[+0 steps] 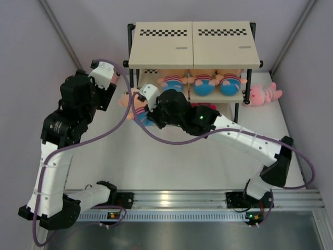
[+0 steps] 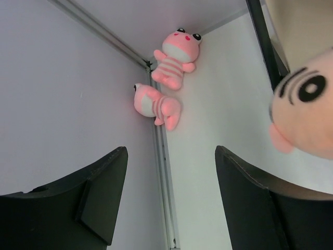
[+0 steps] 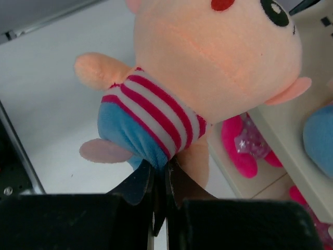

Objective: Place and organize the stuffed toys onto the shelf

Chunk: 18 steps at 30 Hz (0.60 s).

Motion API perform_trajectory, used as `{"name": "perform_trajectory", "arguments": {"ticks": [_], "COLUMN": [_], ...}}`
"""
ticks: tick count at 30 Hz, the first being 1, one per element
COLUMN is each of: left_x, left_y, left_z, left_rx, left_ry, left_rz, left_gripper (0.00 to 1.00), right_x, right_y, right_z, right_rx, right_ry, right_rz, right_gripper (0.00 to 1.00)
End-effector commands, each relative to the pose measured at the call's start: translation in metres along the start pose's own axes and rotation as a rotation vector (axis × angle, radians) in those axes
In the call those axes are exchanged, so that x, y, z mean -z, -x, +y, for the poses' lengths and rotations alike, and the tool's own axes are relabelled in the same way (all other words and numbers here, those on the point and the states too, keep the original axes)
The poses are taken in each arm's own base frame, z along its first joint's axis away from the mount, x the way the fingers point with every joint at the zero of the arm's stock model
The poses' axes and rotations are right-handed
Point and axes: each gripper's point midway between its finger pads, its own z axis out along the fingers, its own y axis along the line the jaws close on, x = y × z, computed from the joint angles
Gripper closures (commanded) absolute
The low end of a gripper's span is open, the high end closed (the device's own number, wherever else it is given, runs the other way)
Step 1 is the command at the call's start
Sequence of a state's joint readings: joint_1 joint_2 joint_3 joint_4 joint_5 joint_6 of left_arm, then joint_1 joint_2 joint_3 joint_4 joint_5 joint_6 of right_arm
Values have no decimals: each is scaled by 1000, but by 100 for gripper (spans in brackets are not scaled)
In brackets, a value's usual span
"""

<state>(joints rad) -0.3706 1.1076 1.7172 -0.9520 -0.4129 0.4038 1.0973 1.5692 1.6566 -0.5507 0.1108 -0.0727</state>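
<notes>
Right gripper (image 3: 160,179): fingers pressed together on a fold of the blue bottoms of the held doll (image 3: 208,62), pinching it from beneath.
Left gripper (image 2: 171,192): fingers (image 2: 101,192) spread wide with nothing between them, facing the back left corner; the doll's face fills the right edge of its wrist view.
Doll's place: between the two wrists, just beside the left front end of the shelf (image 1: 192,44), not on any board.
On the shelf: three dolls (image 1: 204,83) lie side by side on the middle board, blue bottoms toward the front; magenta toys (image 3: 239,143) sit on the board below, close under the held doll's head.
Loose toys: one pink striped animal (image 1: 263,95) lies on the table (image 1: 156,161) right of the shelf, near the wall; two pink striped animals (image 2: 166,78) lie in the back left corner against the wall rail (image 2: 161,156).
In the way: the middle board's edge passes just beside the doll's ear; the right forearm crosses in front of the lower tiers.
Room: white table stretches between the shelf front and the arm bases; the gap between shelf and left wall is narrow and taken by the left wrist.
Doll's look: round peach head, black eye, red spot, red-and-white striped shirt, blue bottoms, peach arm, pale pink foot.
</notes>
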Motion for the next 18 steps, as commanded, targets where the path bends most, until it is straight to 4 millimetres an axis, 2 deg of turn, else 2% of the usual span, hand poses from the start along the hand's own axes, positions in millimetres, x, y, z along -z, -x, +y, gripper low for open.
{"name": "perform_trajectory", "arguments": {"ticks": [1, 2, 6, 13, 18], "left_x": [0, 0, 1, -1, 0], "left_y": [-5, -6, -10, -13, -13], "left_z": [4, 5, 5, 4, 5], "left_rx": [38, 41, 39, 34, 30], "left_ry": [23, 24, 26, 25, 30], "left_rz": [12, 12, 17, 27, 28], "left_gripper": [26, 26, 26, 26, 26], "right_x": [-14, -13, -25, -53, -56], "right_y": [69, 82, 89, 66, 50], "right_z": [-14, -21, -47, -84, -108], "right_rx": [-48, -70, -173, -269, -295], "right_ry": [-83, -122, -217, -286, -360], "right_rz": [-202, -235, -270, -220, -197], "right_gripper": [100, 100, 100, 100, 100]}}
